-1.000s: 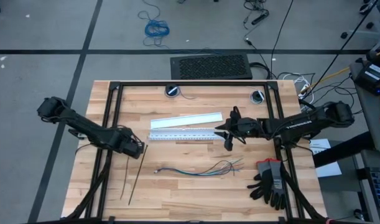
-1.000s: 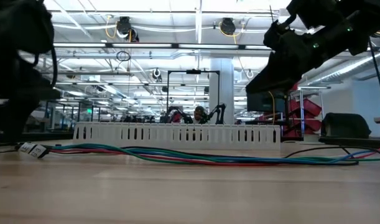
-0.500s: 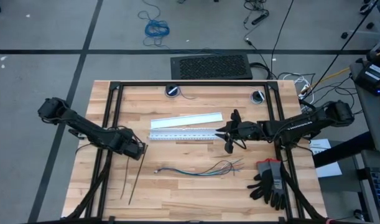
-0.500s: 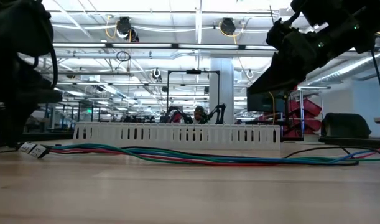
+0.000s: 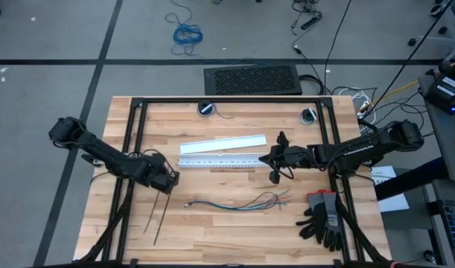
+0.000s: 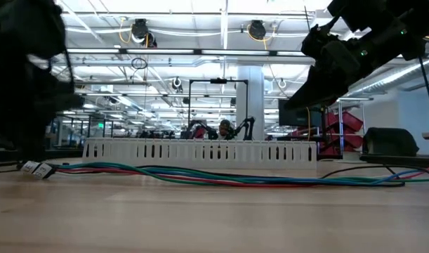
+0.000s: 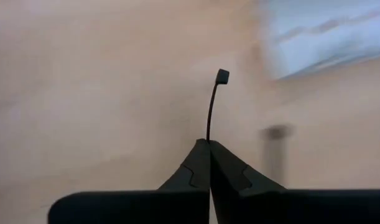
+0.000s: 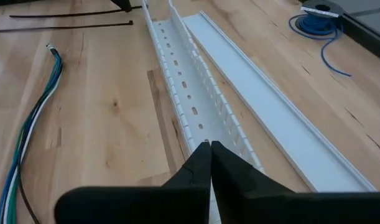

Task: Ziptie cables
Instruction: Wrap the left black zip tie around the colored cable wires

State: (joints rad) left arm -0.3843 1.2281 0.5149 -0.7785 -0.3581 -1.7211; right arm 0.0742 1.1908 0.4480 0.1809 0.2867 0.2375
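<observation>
A: Both jaws have just snapped closed. The left end effector [image 7: 209, 144] now pinches a ziptie [image 7: 212, 106] by the worktop's [image 5: 234, 223] left side.

B: And the right end effector [image 8: 209, 144]?

A: Closed on nothing, over the white slotted strip [image 8: 190, 99]. The cables [image 5: 238, 202] lie untouched nearer the front, so bundling hasn't begun.

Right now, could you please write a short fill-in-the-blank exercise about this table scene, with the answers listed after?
1. The left gripper is shut on a black ____.
2. The cables lie on the wooden ____.
3. The right gripper is shut and holds ____, over the white slotted cable duct.
4. The black gloves lie near the table's ____ edge, by the right arm.

Missing words: ziptie; table; nothing; right
</observation>
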